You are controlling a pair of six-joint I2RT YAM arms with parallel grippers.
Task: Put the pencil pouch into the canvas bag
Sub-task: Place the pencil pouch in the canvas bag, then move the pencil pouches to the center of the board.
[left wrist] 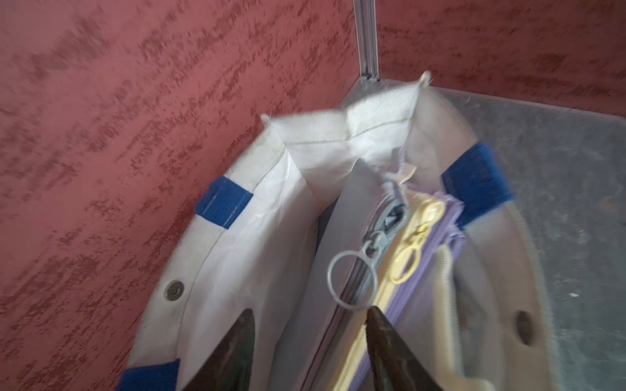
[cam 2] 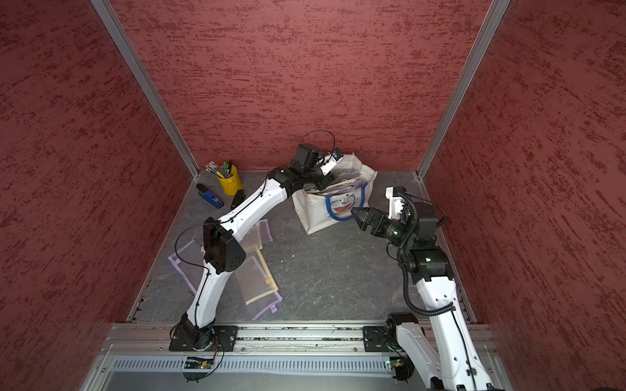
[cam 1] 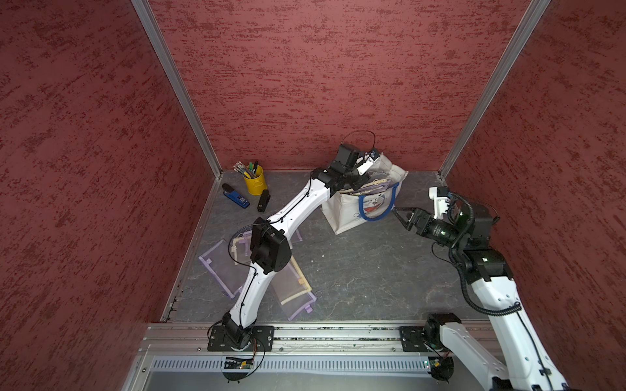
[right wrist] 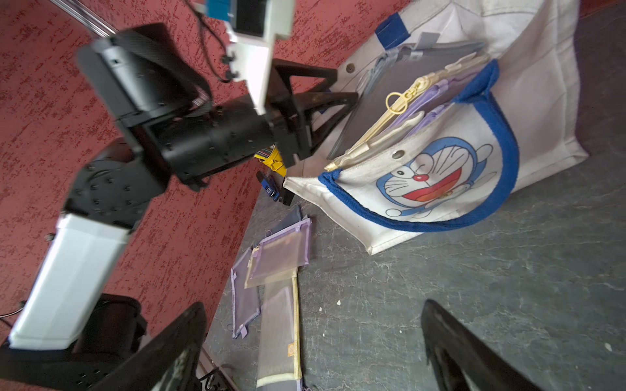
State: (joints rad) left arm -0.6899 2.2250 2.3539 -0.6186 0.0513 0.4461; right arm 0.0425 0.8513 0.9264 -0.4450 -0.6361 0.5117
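Note:
The white canvas bag with blue handles and a blue cat face stands near the back wall. Several flat pencil pouches stand upright inside it. In the left wrist view the nearest is a grey pencil pouch with a grey ring zip pull, beside yellow and purple ones; the right wrist view shows it too. My left gripper hovers over the bag's mouth, open, with the grey pouch's top edge loose between its fingers. Just right of the bag's front, my right gripper is open and empty.
More mesh pouches lie on the table under the left arm: several purple-edged and yellow-edged ones. A yellow pen cup, a blue device and a black object sit at the back left. Red walls enclose three sides.

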